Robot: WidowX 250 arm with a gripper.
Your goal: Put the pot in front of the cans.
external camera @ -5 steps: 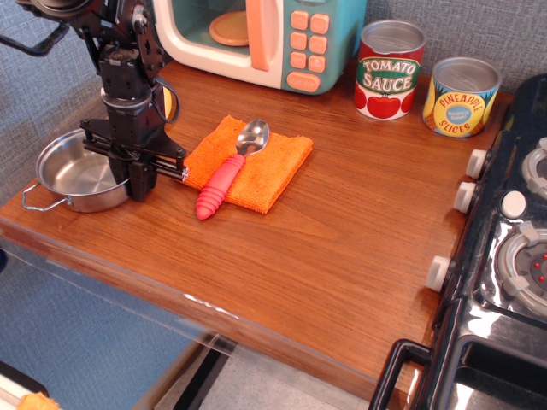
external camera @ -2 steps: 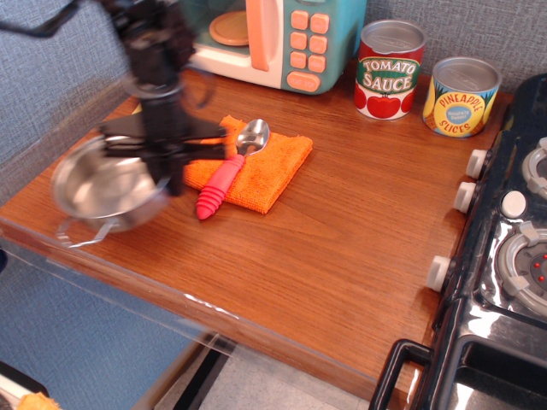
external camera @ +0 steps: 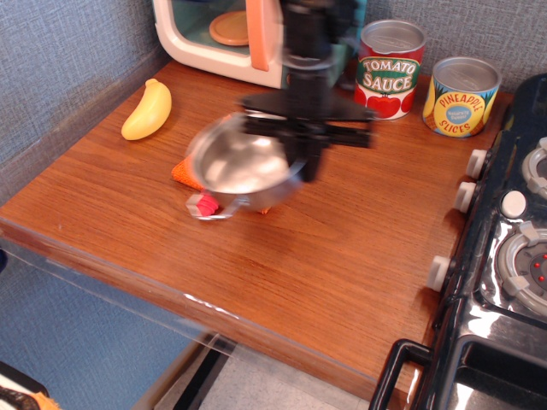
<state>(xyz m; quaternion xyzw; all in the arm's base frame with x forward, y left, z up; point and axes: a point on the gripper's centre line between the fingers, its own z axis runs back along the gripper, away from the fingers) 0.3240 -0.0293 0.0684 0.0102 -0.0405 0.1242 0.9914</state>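
We see bare desk open before the cans. Stove knobs crowd the right; a toy microwave blocks the back.

The black robot arm enters from the far edge of the table and descends near-vertically over the middle of the table, closer to the far edge than the near one. It is motion-blurred. Its black end effector points straight down, with a wide horizontal crossbar above the fingers. The fingers are clamped on the right rim of the small shiny stainless-steel pot, which hangs tilted, clear of the table. Finger detail is too blurred to resolve.
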